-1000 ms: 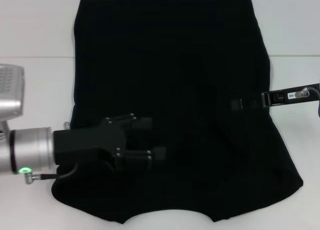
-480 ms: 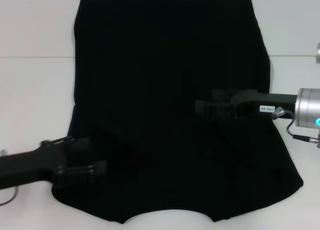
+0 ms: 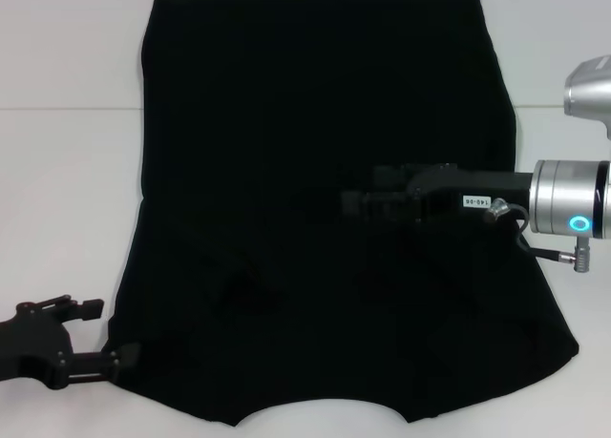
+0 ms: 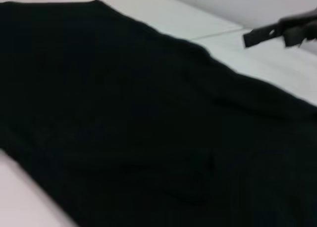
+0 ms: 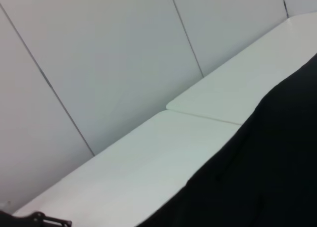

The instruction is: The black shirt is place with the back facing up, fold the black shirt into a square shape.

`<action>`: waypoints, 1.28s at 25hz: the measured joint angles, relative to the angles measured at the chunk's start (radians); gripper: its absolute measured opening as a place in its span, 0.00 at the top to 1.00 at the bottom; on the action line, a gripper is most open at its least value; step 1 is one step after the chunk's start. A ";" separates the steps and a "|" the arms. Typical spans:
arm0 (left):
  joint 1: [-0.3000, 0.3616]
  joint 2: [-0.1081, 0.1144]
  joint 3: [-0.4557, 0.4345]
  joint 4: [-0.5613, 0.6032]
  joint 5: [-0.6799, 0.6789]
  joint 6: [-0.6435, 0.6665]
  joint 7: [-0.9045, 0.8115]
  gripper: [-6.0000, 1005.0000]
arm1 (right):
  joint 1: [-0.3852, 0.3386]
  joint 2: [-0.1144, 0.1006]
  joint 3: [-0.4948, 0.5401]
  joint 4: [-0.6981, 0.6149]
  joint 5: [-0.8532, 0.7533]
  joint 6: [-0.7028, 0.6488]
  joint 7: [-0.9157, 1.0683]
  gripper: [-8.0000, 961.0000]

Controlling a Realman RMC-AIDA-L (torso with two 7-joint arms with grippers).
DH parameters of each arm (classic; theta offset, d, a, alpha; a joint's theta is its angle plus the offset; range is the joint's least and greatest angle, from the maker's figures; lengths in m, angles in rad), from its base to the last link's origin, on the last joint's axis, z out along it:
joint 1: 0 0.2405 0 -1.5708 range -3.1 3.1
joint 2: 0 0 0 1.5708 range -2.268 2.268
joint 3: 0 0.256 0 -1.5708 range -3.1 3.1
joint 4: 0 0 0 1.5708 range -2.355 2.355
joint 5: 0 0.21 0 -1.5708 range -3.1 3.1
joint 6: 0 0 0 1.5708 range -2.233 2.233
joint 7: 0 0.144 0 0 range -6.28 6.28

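A: On the white table [image 3: 67, 171], the black shirt [image 3: 325, 171] lies spread flat and plain side up, filling most of the surface. No fold shows in it yet.

B: Where are the arms?

A: The left gripper [image 3: 100, 335] sits low at the shirt's near left corner, just off the cloth edge, its jaws apart with nothing between them. The right gripper [image 3: 358, 201] reaches in over the middle of the shirt; it is black against black, so I cannot tell how its jaws stand.

B: So which step is this?

A: I judge it the very start of the first fold: the left arm lining up to take the sleeve-side edge.

B: And next?

A: The left jaws need to slide under that corner, pinch only the fabric, then carry it across toward the centre line, while the right arm keeps clear of the incoming flap.
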 joint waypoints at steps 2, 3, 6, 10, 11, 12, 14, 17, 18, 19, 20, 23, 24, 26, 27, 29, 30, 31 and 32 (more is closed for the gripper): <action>0.000 -0.002 0.001 -0.006 0.002 -0.026 0.022 0.11 | 0.001 0.000 0.001 0.001 0.016 -0.001 0.002 0.03; 0.000 -0.003 0.002 -0.010 0.002 -0.038 0.030 0.11 | 0.001 0.000 0.000 0.001 0.027 -0.003 0.002 0.03; -0.007 -0.003 0.007 -0.032 0.002 -0.072 0.043 0.11 | -0.001 0.001 -0.001 0.002 0.043 -0.008 0.003 0.03; -0.017 -0.002 0.028 -0.065 0.003 -0.114 0.047 0.11 | 0.000 0.000 0.003 0.002 0.044 -0.005 0.003 0.03; -0.019 -0.002 0.030 -0.072 0.003 -0.119 0.048 0.11 | 0.000 0.000 0.003 0.002 0.045 -0.003 0.004 0.03; -0.022 -0.001 0.032 -0.078 0.003 -0.122 0.048 0.11 | 0.000 0.000 0.003 0.002 0.045 -0.002 0.004 0.03; -0.028 0.001 0.033 -0.092 0.004 -0.128 0.050 0.11 | 0.000 -0.001 0.003 -0.001 0.045 0.000 0.004 0.03; -0.029 0.001 0.034 -0.095 0.006 -0.137 0.048 0.12 | 0.000 -0.003 0.003 -0.003 0.045 -0.001 0.004 0.04; -0.029 0.001 0.034 -0.096 0.006 -0.141 0.045 0.12 | 0.001 -0.004 0.003 -0.003 0.045 -0.002 0.004 0.04; -0.029 0.000 0.034 -0.096 0.006 -0.147 0.043 0.12 | 0.001 -0.004 0.003 -0.004 0.046 -0.002 0.004 0.04; -0.029 -0.001 0.034 -0.096 0.007 -0.153 0.040 0.12 | 0.002 -0.004 0.003 -0.005 0.046 -0.002 0.004 0.04; -0.031 -0.001 0.034 -0.096 0.023 -0.162 0.029 0.12 | 0.002 -0.006 0.002 -0.006 0.046 -0.003 0.004 0.04; -0.034 0.001 0.034 -0.097 0.034 -0.162 0.023 0.16 | 0.002 -0.008 0.002 -0.006 0.046 -0.006 0.004 0.04; -0.038 0.002 0.034 -0.099 0.049 -0.163 0.013 0.23 | 0.002 -0.010 0.002 -0.007 0.046 -0.008 0.003 0.04; -0.038 0.002 0.034 -0.099 0.054 -0.163 0.012 0.27 | 0.001 -0.010 0.002 -0.007 0.046 -0.009 0.003 0.04; -0.038 -0.001 0.033 -0.099 0.056 -0.165 0.012 0.34 | 0.000 -0.011 0.003 -0.008 0.046 -0.010 0.003 0.04; -0.038 -0.001 0.032 -0.099 0.056 -0.165 0.012 0.38 | -0.001 -0.011 0.003 -0.008 0.046 -0.010 0.003 0.04; -0.038 -0.001 0.030 -0.101 0.056 -0.165 0.012 0.41 | -0.002 -0.011 0.003 -0.008 0.046 -0.011 0.001 0.04; -0.038 -0.001 0.029 -0.103 0.056 -0.167 0.012 0.44 | -0.002 -0.011 0.002 -0.009 0.046 -0.011 0.000 0.04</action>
